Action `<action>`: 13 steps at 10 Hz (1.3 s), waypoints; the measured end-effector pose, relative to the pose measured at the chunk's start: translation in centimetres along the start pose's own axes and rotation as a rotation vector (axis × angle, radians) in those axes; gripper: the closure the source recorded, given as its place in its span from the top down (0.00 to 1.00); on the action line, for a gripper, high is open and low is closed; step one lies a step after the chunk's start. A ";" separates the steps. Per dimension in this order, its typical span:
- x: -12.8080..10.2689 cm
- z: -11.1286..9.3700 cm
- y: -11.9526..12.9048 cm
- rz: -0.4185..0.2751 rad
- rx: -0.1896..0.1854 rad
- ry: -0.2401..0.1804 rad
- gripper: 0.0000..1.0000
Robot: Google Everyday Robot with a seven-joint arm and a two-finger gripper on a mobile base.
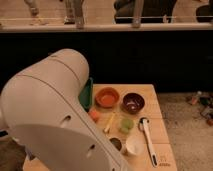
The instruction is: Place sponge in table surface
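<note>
The light wooden table surface [159, 126] fills the lower middle of the camera view. The sponge does not show; it is hidden or out of view. My large white arm [52, 112] covers the left half of the view and runs down to the bottom edge over the table's left side. The gripper itself is not in view, being below the frame or behind the arm.
On the table stand an orange bowl [107, 97], a dark maroon bowl [133, 102], a green tray edge [87, 93], a small orange piece [94, 115], a yellow stick [109, 123], a pale green lump [126, 124], a white spoon [148, 137], a white bowl [135, 145] and a dark cup [116, 144]. A dark wall lies behind.
</note>
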 end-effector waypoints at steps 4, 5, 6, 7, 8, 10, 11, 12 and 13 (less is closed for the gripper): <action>-0.1 0.1 -0.1 0.001 -0.002 0.002 0.00; 0.0 0.1 -0.1 -0.007 -0.011 0.009 0.00; 0.6 0.0 -0.3 -0.040 -0.051 0.057 0.00; 0.8 -0.1 -0.3 -0.083 -0.116 0.129 0.00; 1.2 -0.2 -0.1 -0.116 -0.156 0.177 0.00; 2.0 -0.4 0.3 -0.171 -0.214 0.227 0.00; 2.2 -0.3 0.7 -0.191 -0.225 0.239 0.00; 2.8 -0.2 1.4 -0.217 -0.226 0.247 0.00; 3.5 0.0 2.3 -0.245 -0.222 0.248 0.00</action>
